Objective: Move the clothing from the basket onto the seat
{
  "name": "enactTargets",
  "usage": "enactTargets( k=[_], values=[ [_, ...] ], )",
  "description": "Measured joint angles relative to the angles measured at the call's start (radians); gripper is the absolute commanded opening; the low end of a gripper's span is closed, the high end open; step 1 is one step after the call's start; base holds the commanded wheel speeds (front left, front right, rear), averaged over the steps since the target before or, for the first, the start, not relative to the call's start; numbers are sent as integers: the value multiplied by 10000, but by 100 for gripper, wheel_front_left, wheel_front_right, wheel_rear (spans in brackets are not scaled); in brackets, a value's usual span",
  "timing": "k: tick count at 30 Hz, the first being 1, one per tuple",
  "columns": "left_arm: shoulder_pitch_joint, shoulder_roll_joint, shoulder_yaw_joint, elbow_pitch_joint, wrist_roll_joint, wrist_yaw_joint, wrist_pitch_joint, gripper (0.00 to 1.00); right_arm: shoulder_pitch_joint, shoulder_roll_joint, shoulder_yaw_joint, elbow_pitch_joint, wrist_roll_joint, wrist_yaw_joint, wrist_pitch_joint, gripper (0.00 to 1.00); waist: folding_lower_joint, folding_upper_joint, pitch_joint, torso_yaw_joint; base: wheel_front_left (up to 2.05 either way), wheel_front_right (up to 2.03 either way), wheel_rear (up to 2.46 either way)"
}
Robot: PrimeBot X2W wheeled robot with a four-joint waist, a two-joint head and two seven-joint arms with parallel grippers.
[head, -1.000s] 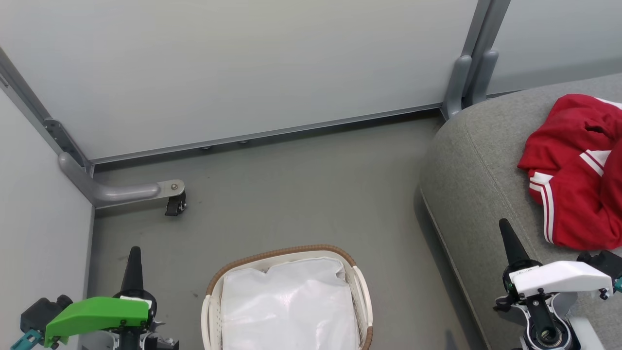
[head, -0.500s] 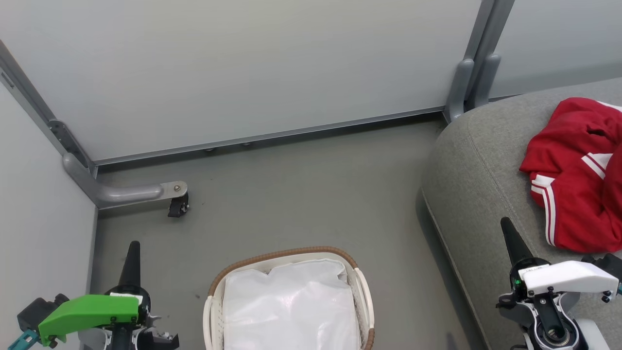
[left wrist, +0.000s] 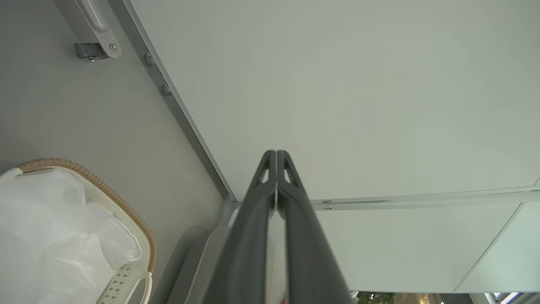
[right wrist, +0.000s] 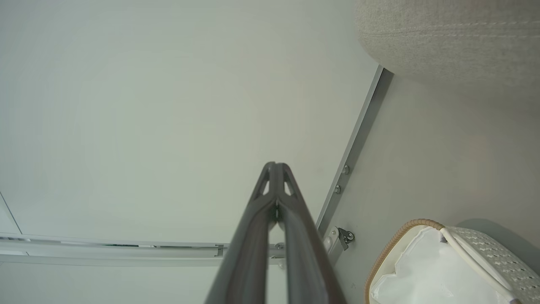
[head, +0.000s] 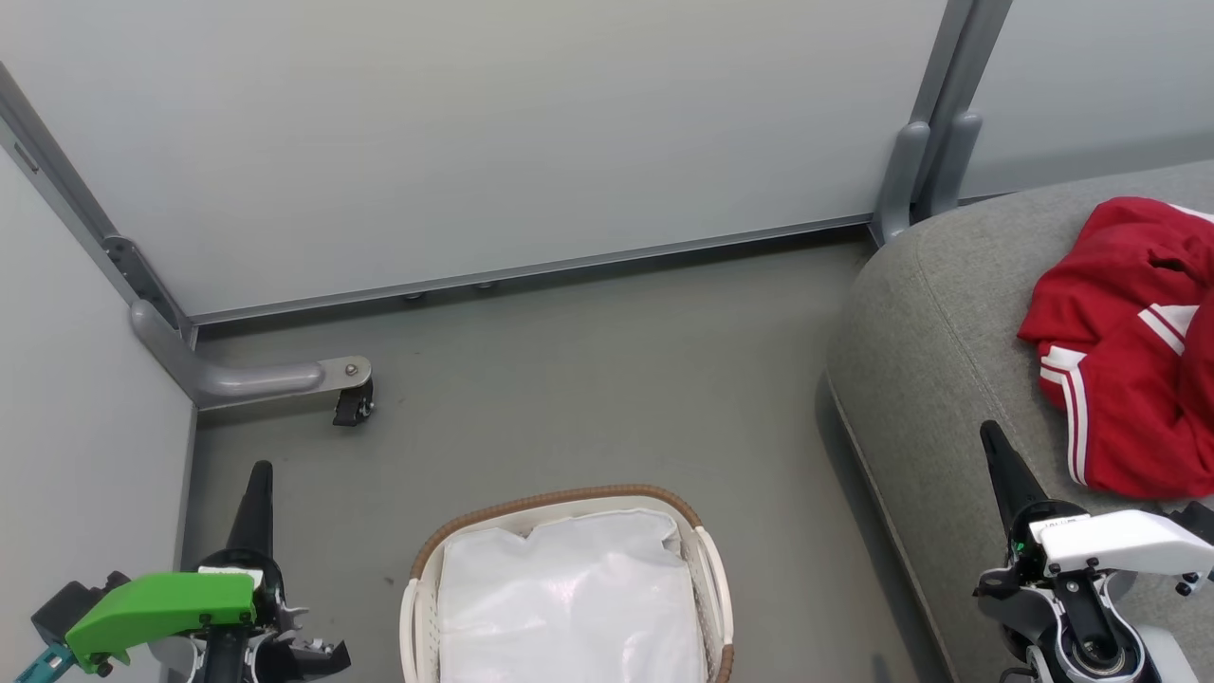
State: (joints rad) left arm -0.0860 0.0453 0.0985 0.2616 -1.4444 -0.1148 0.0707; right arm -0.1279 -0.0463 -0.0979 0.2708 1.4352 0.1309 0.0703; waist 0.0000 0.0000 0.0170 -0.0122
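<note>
Red clothing (head: 1133, 351) with white stripes lies bunched on the grey seat (head: 929, 351) at the right. On the floor at the bottom centre stands the white basket (head: 707, 579) with a brown rim, and inside it I see just a white liner (head: 569, 607). The basket (left wrist: 126, 211) and the seat's corner (left wrist: 202, 261) show in the left wrist view; the basket (right wrist: 405, 236) and seat (right wrist: 443, 38) also show in the right wrist view. My left gripper (head: 261, 471) is shut and empty, left of the basket. My right gripper (head: 989, 432), shut and empty, hovers over the seat's front edge beside the clothing.
Pale partition panels (head: 474, 142) close the space at the back and left. A grey panel foot with a caster (head: 351, 403) sticks out over the floor at the left. Grey floor (head: 588, 379) lies between the basket, panels and seat.
The whole head view has shifted slightly, so the camera moved. Both grippers stay shut and sit a little higher in the picture; the clothing and basket lie as before.
</note>
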Motion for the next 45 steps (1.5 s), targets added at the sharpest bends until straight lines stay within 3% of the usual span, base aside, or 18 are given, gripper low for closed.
enactTargets(
  k=[24,45],
  values=[
    [-139,12,146,-146,-1639,-132,428,0,142,-8,-157,-242,1720,0,443,0,0,0,-137,120,0,0,0],
    [-174,12,151,-159,-1670,-142,431,0,144,-8,-163,-253,1760,0,451,0,0,0,-139,122,0,0,0]
  ],
)
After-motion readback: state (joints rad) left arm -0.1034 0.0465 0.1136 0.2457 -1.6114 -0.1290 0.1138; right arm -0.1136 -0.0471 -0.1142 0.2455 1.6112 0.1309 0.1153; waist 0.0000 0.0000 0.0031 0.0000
